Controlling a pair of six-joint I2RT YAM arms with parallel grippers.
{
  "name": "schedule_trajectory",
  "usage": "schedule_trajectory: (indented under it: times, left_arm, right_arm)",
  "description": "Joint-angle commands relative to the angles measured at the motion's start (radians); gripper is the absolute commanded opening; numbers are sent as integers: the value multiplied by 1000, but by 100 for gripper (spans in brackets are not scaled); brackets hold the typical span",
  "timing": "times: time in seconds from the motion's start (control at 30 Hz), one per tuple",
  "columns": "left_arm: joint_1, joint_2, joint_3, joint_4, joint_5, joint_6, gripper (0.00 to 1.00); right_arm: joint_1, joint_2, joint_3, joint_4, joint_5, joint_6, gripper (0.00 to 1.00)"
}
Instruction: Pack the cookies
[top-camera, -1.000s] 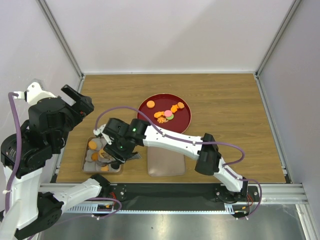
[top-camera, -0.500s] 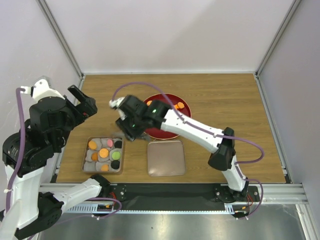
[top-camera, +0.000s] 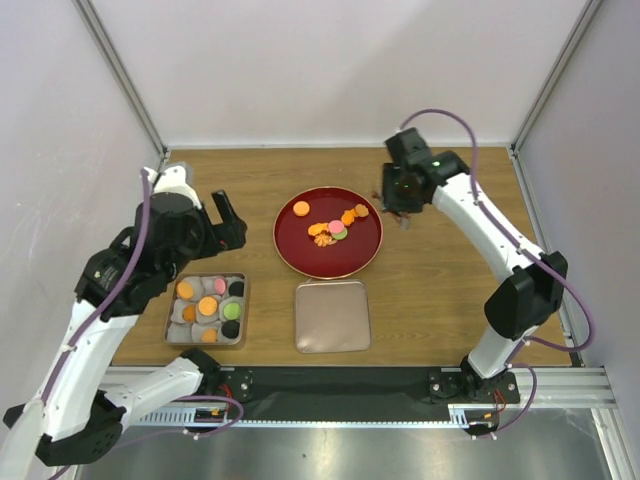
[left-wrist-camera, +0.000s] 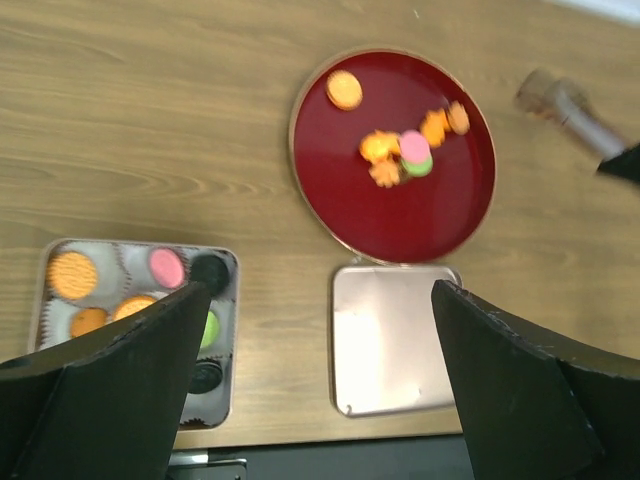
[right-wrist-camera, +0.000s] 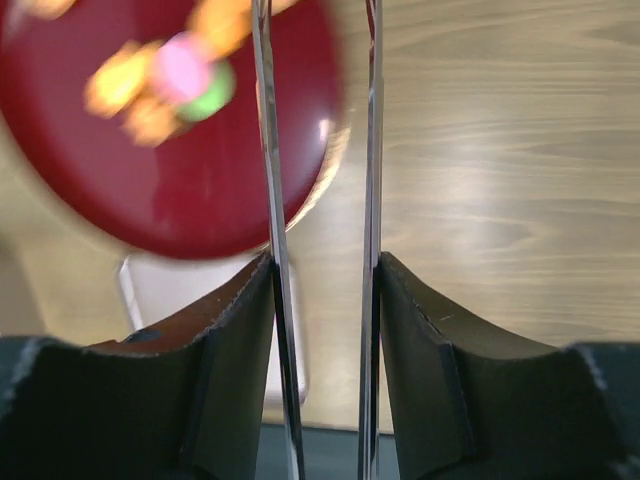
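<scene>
**Mia:** Brown wooden worktop (top-camera: 450, 290), grey walls all round. How is the packing going?

**Ben:** Partly done, I think. Some cookies (top-camera: 207, 305) sit in the paper cups of the tin (top-camera: 245, 312). I see orange ones, a pink one, a green one and dark ones. A few cups look empty.

**Mia:** What is left to do?

**Ben:** A bunch of cookies (top-camera: 335, 230) lies in the middle of the red plate (top-camera: 320, 258). Most are orange, with a pink one and a green one. One lone orange cookie (top-camera: 301, 208) sits at the plate's far left side. The lid (top-camera: 332, 316) lies flat near the tin, so the tin is not shut yet.

**Mia:** Where are the grippers?

**Ben:** The right gripper (right-wrist-camera: 318, 150) hangs over the worktop, just beside the plate's far right edge. It holds metal tongs, whose two thin arms stand a little apart. Only wood and plate show between them. The bunch is near it, on its left, not touching.

**Mia:** And the other one?

**Ben:** The left gripper (left-wrist-camera: 320, 295) is high up, spread wide and empty. It looks down on the tin, lid and plate.
</scene>
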Motion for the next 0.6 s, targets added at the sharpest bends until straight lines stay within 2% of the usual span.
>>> schedule_trajectory:
  times: [0.0,0.1,0.37,0.57]
  left_arm:
    - [8,-25,-68,118,140,37,100]
    - [11,-19,-112,129,171,43,100]
    - [24,-53,-237,195,222,28,100]
    - [27,-47,-258,201,240,45,100]
  right_arm:
    - [-122,-43,-87,97,42,48,48]
    - [-197,-12,-154,175,66,44,48]
    - [-280,95,-308,412,60,35,49]
    - [-320,216,-325,467,14,27,56]
